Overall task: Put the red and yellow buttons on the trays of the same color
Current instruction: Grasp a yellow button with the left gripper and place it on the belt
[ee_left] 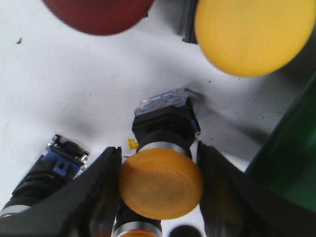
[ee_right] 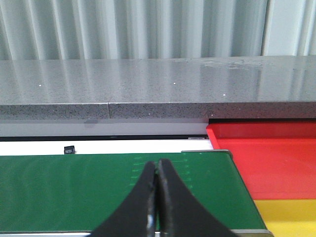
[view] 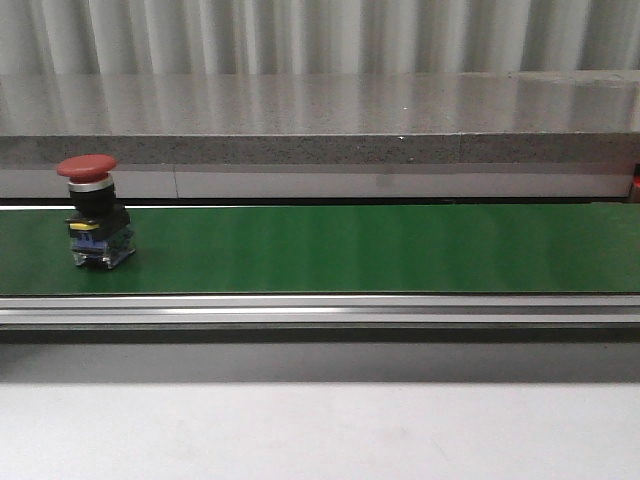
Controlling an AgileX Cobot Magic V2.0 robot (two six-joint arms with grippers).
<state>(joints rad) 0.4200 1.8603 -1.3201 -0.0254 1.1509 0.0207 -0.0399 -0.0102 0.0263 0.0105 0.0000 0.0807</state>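
Adjoining red tray, yellow tray, both bare.

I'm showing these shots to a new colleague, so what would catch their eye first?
Probably the red button standing alone at the left end of the green belt. Next, the left gripper straddling a yellow button on the white surface. Then the red tray and yellow tray past the belt's right end.
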